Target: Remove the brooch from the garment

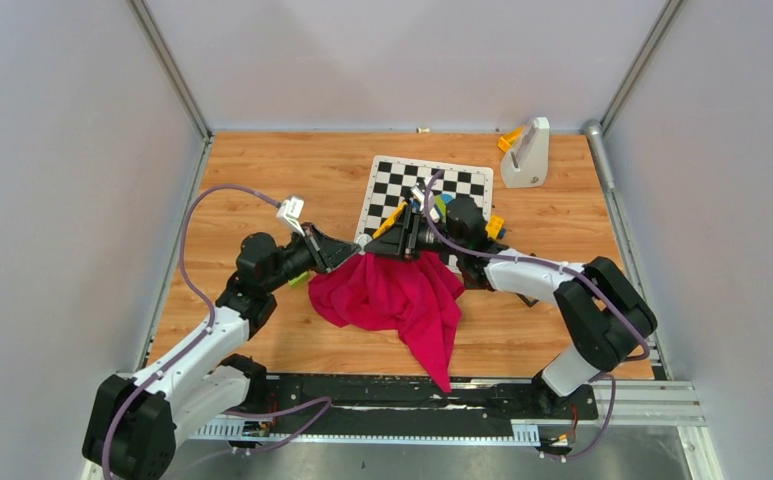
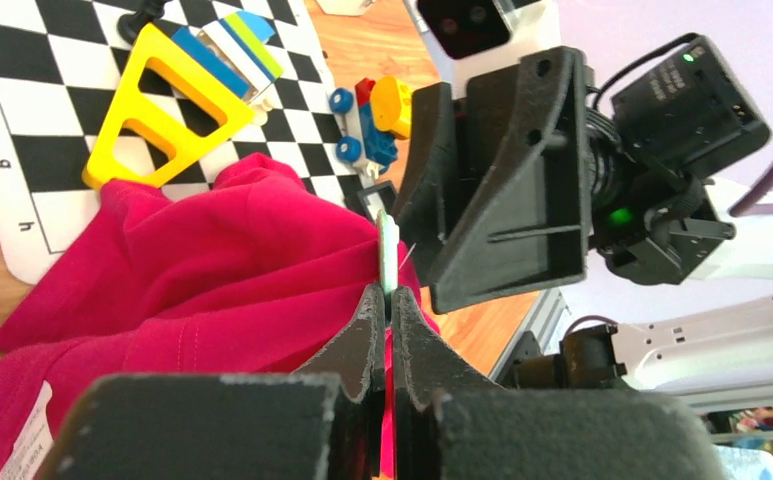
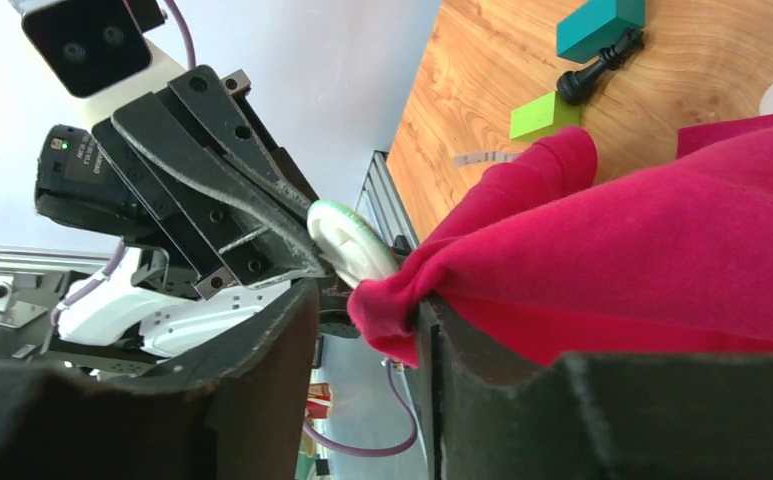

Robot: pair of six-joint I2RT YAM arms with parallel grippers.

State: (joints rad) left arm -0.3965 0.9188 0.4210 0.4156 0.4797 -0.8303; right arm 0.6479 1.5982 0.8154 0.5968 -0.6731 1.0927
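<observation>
From above, your two arms reach inward and meet at the far edge of the one garment [image 1: 402,300] on the tabletop [image 1: 262,180]. Left wrist: your left gripper [image 2: 387,298] pinches the single brooch [image 2: 389,245] by its edge. Right wrist: your right gripper [image 3: 367,305] is spread around a garment fold.

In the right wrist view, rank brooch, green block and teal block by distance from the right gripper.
1. Brooch, by the right gripper, left of centre.
2. Green block, farther up, right of centre.
3. Teal block, farthest, at top edge.
</observation>
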